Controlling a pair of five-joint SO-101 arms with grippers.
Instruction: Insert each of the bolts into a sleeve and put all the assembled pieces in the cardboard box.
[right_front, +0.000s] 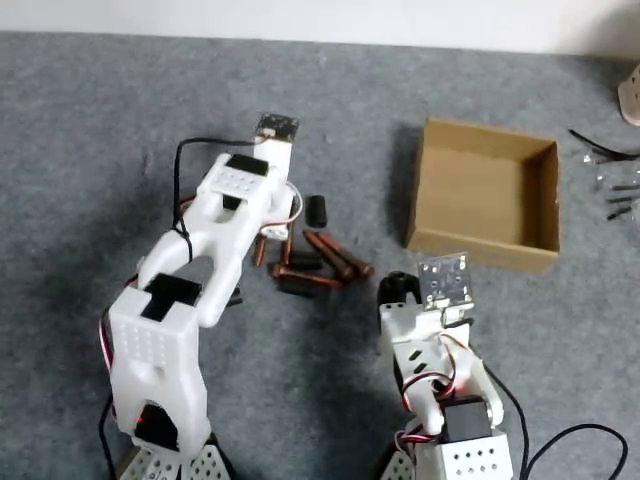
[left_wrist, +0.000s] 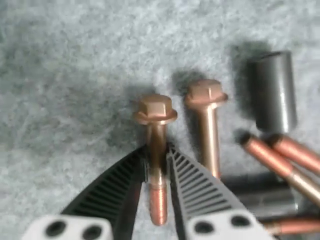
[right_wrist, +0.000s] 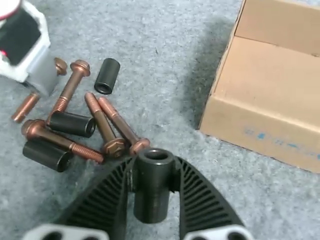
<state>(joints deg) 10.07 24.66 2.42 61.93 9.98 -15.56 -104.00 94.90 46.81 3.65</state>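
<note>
My left gripper (left_wrist: 156, 151) is shut on the shank of a copper bolt (left_wrist: 156, 112), head pointing away, low over the grey carpet. A second bolt (left_wrist: 208, 127) lies right beside it, and a black sleeve (left_wrist: 274, 92) a little farther off. In the high view the left arm reaches into the pile of bolts (right_front: 335, 256) and sleeves (right_front: 316, 210). My right gripper (right_wrist: 151, 175) is shut on an upright black sleeve (right_wrist: 151, 187), bore facing up, close to the pile (right_wrist: 102, 125). The open cardboard box (right_front: 485, 195) stands beyond the right gripper (right_front: 398, 290).
Loose sleeves (right_wrist: 72, 124) and bolts (right_wrist: 60, 142) lie mixed together between the two arms. The left arm's white head (right_wrist: 25, 45) hangs over the pile's far side. Black cables and small parts (right_front: 610, 185) lie past the box at the right edge.
</note>
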